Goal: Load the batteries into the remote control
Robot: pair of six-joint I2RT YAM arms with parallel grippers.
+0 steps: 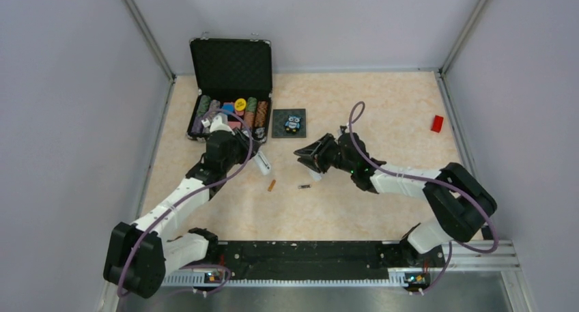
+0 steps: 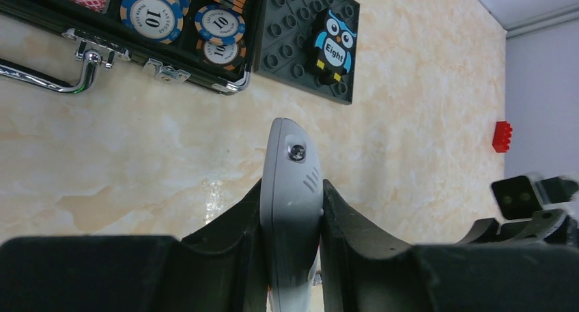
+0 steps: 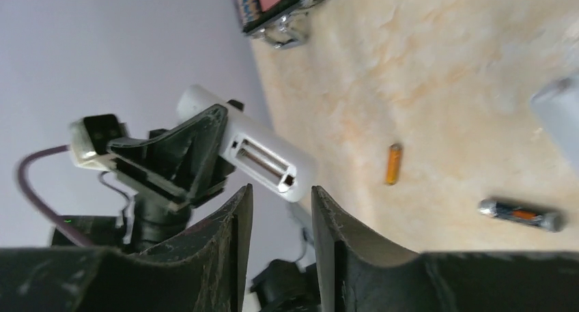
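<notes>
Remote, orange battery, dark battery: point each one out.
remote [image 2: 290, 209], left wrist view, middle of its back.
orange battery [image 3: 392, 164], right wrist view, mid-body.
dark battery [image 3: 521, 215], right wrist view, mid-body.

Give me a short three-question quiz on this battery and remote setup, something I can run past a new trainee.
1. True or false: the orange battery and the dark battery both lie loose on the table.
2. What is clamped in the left gripper? A the remote control, B a poker chip, C the red block.
3. Fill in: the battery nearer the open, empty right gripper is the ___ one.
Key: 1 true; 2 A; 3 dark.
</notes>
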